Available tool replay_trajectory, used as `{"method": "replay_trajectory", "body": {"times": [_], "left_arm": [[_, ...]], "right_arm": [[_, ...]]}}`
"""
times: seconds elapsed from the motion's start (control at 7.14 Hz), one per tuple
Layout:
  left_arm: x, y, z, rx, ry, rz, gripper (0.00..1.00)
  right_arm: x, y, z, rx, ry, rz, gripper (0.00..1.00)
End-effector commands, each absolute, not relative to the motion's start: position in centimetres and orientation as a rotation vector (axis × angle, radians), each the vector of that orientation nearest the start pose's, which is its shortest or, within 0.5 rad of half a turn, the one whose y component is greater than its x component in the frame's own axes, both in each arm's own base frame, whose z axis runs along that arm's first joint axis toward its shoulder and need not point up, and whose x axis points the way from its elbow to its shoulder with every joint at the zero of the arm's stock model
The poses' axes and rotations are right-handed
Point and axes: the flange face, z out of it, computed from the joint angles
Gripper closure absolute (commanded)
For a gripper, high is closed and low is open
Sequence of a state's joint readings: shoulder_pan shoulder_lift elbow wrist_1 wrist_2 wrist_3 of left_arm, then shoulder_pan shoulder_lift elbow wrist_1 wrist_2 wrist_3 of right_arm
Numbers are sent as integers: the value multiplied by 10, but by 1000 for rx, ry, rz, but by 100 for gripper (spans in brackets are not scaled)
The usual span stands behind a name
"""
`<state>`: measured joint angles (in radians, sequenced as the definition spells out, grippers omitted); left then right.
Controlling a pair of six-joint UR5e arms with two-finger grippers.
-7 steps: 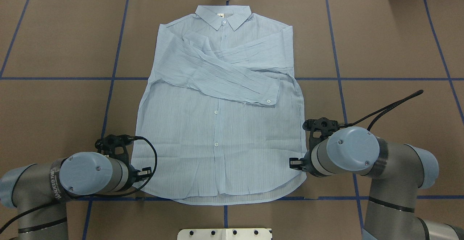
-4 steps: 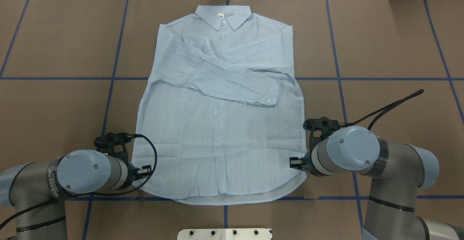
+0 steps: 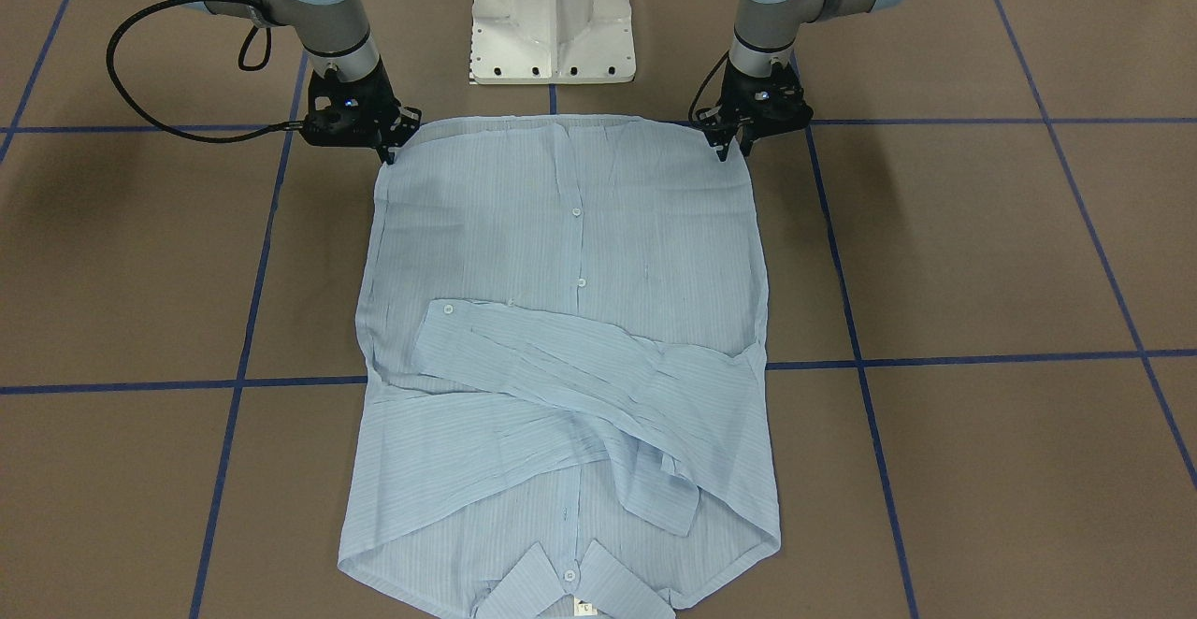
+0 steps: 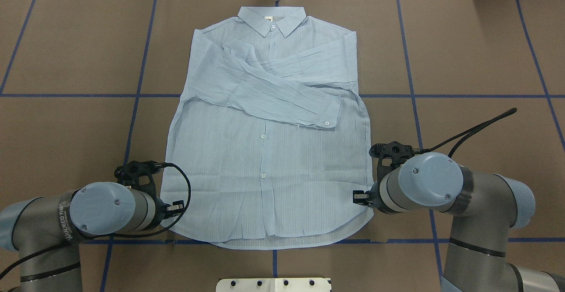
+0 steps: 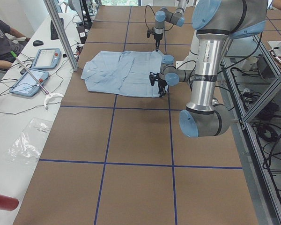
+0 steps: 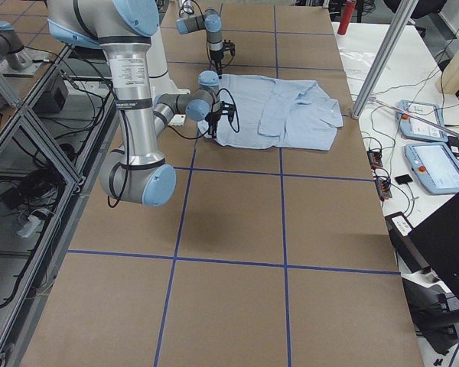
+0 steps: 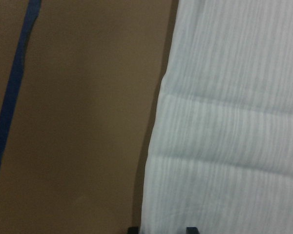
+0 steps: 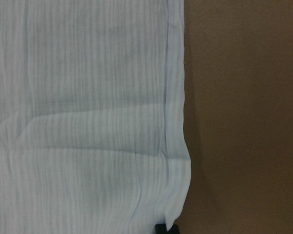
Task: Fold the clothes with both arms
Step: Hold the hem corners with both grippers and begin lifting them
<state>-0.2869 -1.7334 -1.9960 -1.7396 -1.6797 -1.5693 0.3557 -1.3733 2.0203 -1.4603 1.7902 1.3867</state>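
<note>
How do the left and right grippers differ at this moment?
Left gripper: two fingertips show apart, straddling the shirt edge, in its wrist view; right gripper: two tips show, closed together. The left cable loops tightly beside the shirt; the right cable swings wide. Both point down at hem corners.

- Collar (image 3: 570, 591): we log it cut off by the front view's bottom edge.
- Left gripper (image 3: 732, 150), right gripper (image 3: 393, 147): mostly hidden overhead; we cannot read the grip.
</note>
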Motion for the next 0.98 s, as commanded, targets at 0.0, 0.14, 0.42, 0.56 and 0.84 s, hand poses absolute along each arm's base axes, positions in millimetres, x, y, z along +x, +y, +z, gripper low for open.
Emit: {"method": "replay_trajectory", "body": {"times": [0.0,0.14,0.42,0.56,0.84], "left_arm": [[480,-269,370,5,761,-232,65],[480,-269,370,5,761,-232,81],[480,-268,369,4,763,-229,100],[479,-268,364,6,772,-229,100],[470,-284,361,19,778,-259,100]], "right_arm": [[-463,-290,346,-1,-782,79,100],[-463,-291,345,0,-783,80,100],[-462,-293,344,1,-785,83,100],[-460,-296,344,-1,-786,87,100],[-457,-302,344,-2,-788,99,100]]}}
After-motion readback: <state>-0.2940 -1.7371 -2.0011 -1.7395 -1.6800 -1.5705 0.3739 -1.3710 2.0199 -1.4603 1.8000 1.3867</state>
